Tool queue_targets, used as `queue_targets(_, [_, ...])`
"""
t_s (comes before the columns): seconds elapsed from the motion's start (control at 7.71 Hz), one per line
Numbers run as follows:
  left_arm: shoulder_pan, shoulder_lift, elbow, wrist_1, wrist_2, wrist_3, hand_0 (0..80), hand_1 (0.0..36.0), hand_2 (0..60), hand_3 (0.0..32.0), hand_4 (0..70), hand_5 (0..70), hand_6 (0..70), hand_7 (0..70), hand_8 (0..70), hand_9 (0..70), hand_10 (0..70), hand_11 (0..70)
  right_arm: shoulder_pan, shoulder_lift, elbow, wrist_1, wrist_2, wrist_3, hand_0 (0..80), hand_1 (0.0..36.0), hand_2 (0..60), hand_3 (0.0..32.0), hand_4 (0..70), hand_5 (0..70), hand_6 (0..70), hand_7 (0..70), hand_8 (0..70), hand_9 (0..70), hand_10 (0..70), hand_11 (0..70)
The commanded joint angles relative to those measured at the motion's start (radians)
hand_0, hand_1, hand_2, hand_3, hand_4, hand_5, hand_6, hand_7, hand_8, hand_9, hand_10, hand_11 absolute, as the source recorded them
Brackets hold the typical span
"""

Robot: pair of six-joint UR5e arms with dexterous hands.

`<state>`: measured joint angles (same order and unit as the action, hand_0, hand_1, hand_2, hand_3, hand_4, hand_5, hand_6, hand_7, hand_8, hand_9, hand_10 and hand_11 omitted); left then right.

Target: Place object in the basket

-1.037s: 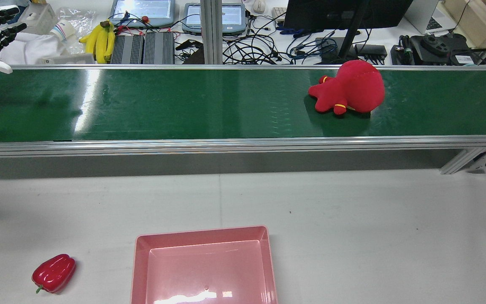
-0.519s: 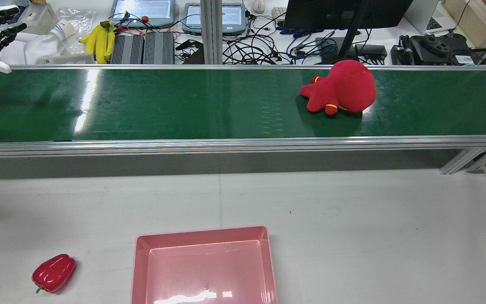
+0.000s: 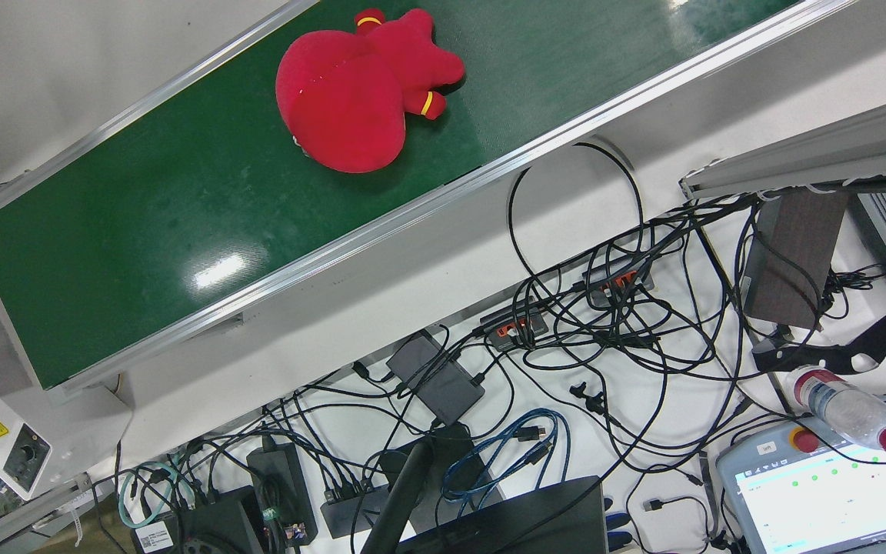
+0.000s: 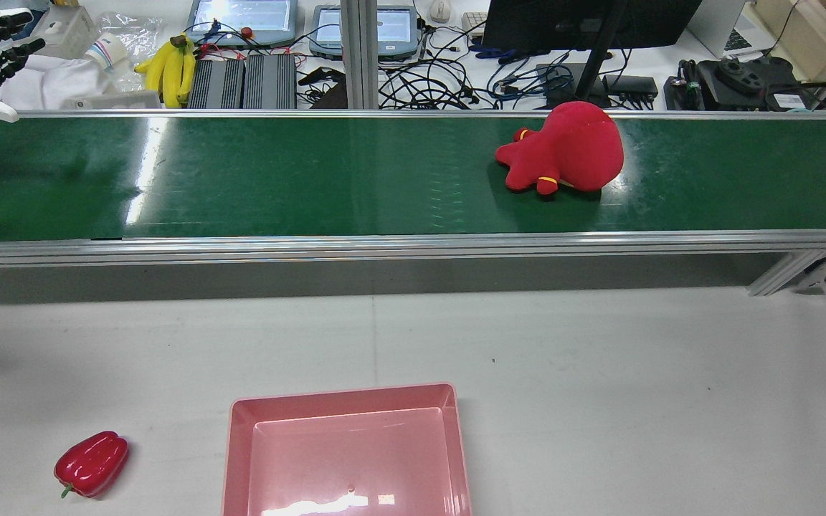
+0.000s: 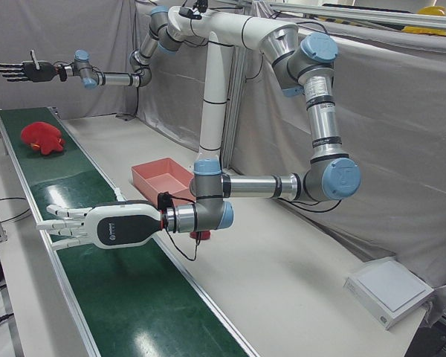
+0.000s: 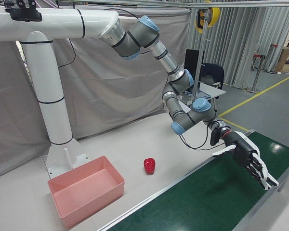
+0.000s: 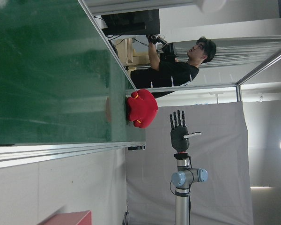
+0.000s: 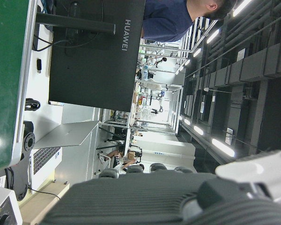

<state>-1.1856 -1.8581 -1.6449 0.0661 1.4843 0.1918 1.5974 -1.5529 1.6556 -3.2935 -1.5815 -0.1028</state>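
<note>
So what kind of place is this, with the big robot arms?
Most likely a robot testing lab or workshop. A long green conveyor belt carries a red plush toy, and the desk behind it is crowded with tangled cables and a monitor.

Bright even overhead light, white glare streaks on the green belt (image 4: 241,179), soft shadows, sharp focus throughout

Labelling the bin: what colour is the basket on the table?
Pink; the basket shows best in the rear view.
</note>
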Motion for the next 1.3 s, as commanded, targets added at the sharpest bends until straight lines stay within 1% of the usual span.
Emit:
queue_targets(0.0, [-0.002, -0.001, 0.002, 0.0, 0.001, -0.003, 71.4, 21.5, 0.0, 0.0, 9.3, 20.2, 2.8, 2.8, 8.3, 13.4, 0.0, 0.0, -0.001, -0.001, -0.003, 0.0, 0.0, 0.0, 0.0, 0.0, 0.0, 0.0, 0.0, 0.0, 0.0, 0.0, 0.0, 0.0, 0.0, 0.0])
queue_targets(0.13, [-0.005, -0.001, 0.004, -0.002, 0.001, -0.003, 68.8, 21.3, 0.0, 0.0, 9.2, 20.0, 2.8, 2.8, 8.3, 13.4, 0.0, 0.0, -0.002, -0.001, -0.007, 0.0, 0.0, 0.0, 0.0, 0.0, 0.0, 0.0, 0.0, 0.0, 0.0, 0.0, 0.0, 0.0, 0.0, 0.0])
queue_targets(0.39, [-0.038, -0.001, -0.015, -0.002, 0.002, -0.043, 72.6, 20.6, 0.0, 0.0, 9.3, 18.9, 2.6, 2.8, 8.1, 13.0, 0.0, 0.0, -0.002, -0.001, -0.008, 0.0, 0.0, -0.002, 0.0, 0.0, 0.0, 0.0, 0.0, 0.0, 0.0, 0.0, 0.0, 0.0, 0.0, 0.0])
queue_targets(0.65, [-0.058, 0.01, -0.018, -0.005, 0.002, -0.043, 69.0, 20.2, 0.0, 0.0, 8.4, 18.6, 2.6, 2.7, 8.0, 13.0, 0.0, 0.0, -0.001, -0.001, -0.005, 0.0, 0.0, 0.0, 0.0, 0.0, 0.0, 0.0, 0.0, 0.0, 0.0, 0.0, 0.0, 0.0, 0.0, 0.0])
queue_targets(0.78, [-0.061, 0.016, -0.03, -0.006, 0.002, -0.043, 70.2, 20.0, 0.0, 0.0, 8.8, 18.3, 2.5, 2.7, 7.9, 12.7, 0.0, 0.0, -0.001, -0.001, -0.005, 0.0, 0.0, 0.0, 0.0, 0.0, 0.0, 0.0, 0.0, 0.0, 0.0, 0.0, 0.0, 0.0, 0.0, 0.0])
queue_targets(0.91, [-0.06, 0.017, -0.038, -0.009, 0.002, -0.04, 69.6, 19.7, 0.0, 0.0, 9.4, 18.2, 2.5, 2.6, 7.9, 12.8, 0.0, 0.0, -0.001, -0.001, -0.005, 0.0, 0.0, 0.0, 0.0, 0.0, 0.0, 0.0, 0.0, 0.0, 0.0, 0.0, 0.0, 0.0, 0.0, 0.0])
queue_targets(1.17, [-0.042, 0.019, -0.05, -0.008, 0.005, -0.028, 75.9, 20.1, 0.0, 0.0, 10.3, 18.5, 2.6, 2.7, 7.8, 12.7, 0.0, 0.0, -0.001, -0.001, -0.005, 0.0, 0.0, 0.0, 0.0, 0.0, 0.0, 0.0, 0.0, 0.0, 0.0, 0.0, 0.0, 0.0, 0.0, 0.0])
